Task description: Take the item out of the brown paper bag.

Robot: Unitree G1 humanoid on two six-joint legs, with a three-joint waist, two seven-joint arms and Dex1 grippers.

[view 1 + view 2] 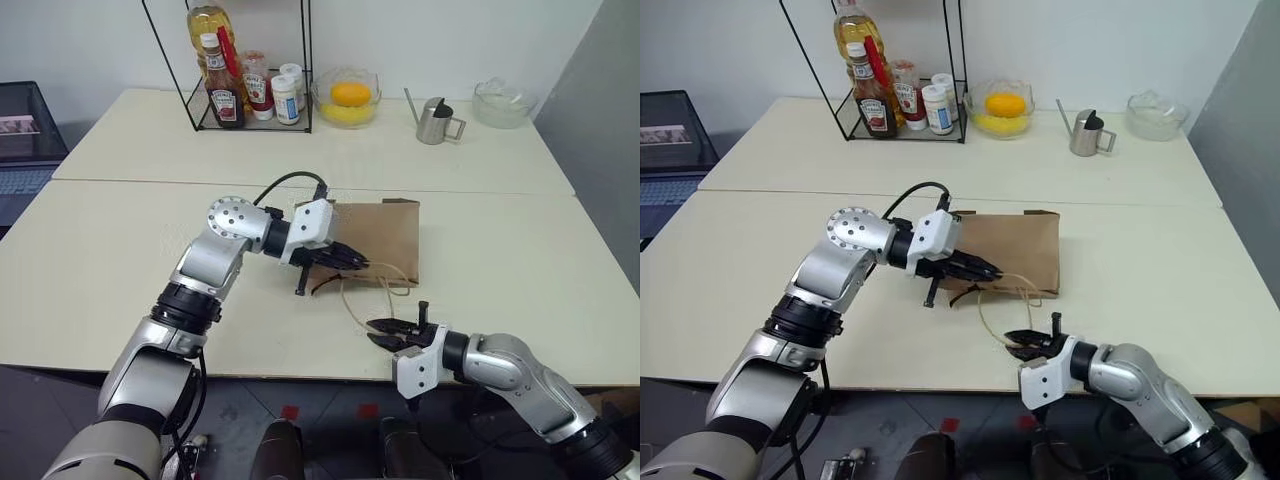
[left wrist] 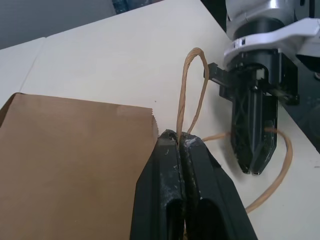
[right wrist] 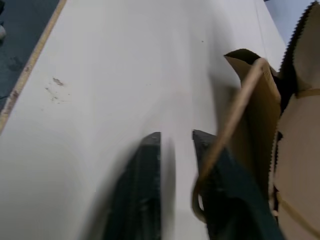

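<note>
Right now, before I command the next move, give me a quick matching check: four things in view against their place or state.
Things:
1. brown paper bag
2. left end effector
3. metal pitcher
4. ketchup bottle

Place or state:
A. standing in the wire rack
B. shut on a cord handle
C. lying flat on the near table
D. standing between the fruit bowl and the clear bowl

Pairs: 1-C, 2-B, 3-D, 4-A.

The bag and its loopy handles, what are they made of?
The brown paper bag looks like plain matte kraft paper: flat, creased, with a zigzag-cut edge. Its handles look like tan twisted paper cord, judging by the spiral ridges, though it could be other fibre.
</note>
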